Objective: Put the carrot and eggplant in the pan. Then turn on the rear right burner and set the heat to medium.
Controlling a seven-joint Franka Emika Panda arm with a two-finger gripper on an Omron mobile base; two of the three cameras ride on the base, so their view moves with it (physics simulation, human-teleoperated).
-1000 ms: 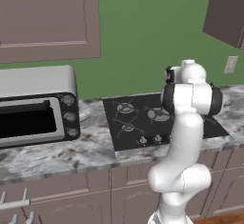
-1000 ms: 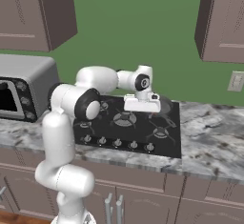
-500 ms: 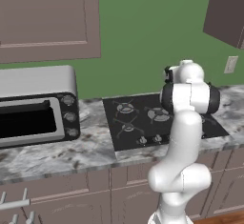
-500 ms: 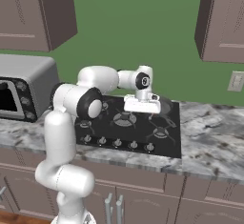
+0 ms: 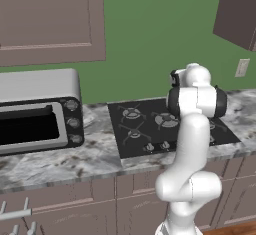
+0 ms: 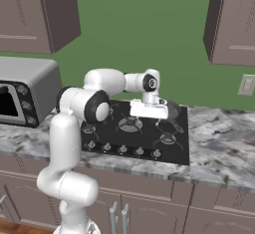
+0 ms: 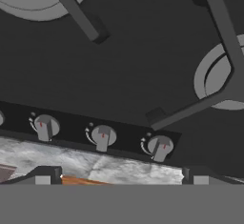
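My gripper (image 6: 148, 118) hangs from the white hand over the middle of the black cooktop (image 6: 114, 128), pointing down. In the hand view the gripper (image 7: 119, 176) is open, its two dark fingertips (image 7: 44, 175) far apart with nothing between them. Below it lie the cooktop's front knobs (image 7: 102, 136), which also show as a row (image 6: 122, 149) along the front edge. A dark rounded shape, apparently the pan (image 6: 174, 109), sits just behind the hand at the cooktop's rear right. The carrot and the eggplant are out of view.
A silver toaster oven (image 5: 37, 111) stands on the marble counter (image 5: 95, 154) left of the cooktop. Wall cabinets (image 6: 234, 19) hang above on both sides. Burner grates (image 7: 209, 99) cross the hand view. My own arm (image 5: 192, 129) hides the cooktop's right half in the left base view.
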